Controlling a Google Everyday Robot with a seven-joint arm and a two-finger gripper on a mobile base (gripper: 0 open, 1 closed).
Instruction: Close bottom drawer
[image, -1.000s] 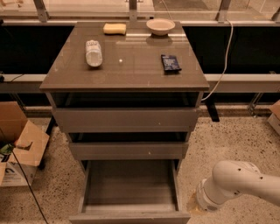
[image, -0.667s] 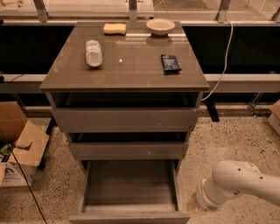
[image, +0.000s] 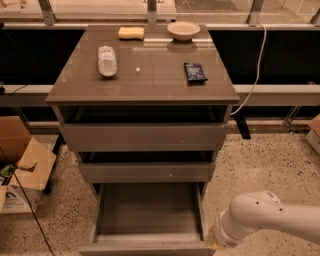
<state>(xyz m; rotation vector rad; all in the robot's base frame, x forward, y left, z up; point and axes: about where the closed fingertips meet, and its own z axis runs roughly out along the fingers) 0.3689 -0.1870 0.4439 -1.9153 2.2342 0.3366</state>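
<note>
Three grey-brown drawers sit under one tabletop (image: 150, 82) in the camera view. The bottom drawer (image: 147, 215) is pulled far out toward the camera, its shallow box bare inside and its front at the frame's lower edge. The top drawer (image: 142, 137) and middle drawer (image: 145, 171) look close to shut, w/ a dark gap over each.

A white arm (image: 270, 220) comes in low from the right. The tool (image: 216, 239) at its end is just beside the bottom drawer's front right corner and mostly hidden, so I can't tell how wide it stands or whether it has hold of anything.

Step in hand, as I judge it: approach, push not yet begun. Next move prob. calls for getting the tool in front of the flat front, near ctr, then a straight push toward the cabinet so the box doesn't skew.

On the tabletop:
- sponge (image: 131, 33) at back edge, left of ctr
- bowl (image: 183, 30) at back edge, right of ctr
- plastic bottle (image: 107, 61) lying toward left edge
- dark snack packet (image: 195, 72) toward right edge

Print on bottle and packet isn't readable.
</note>
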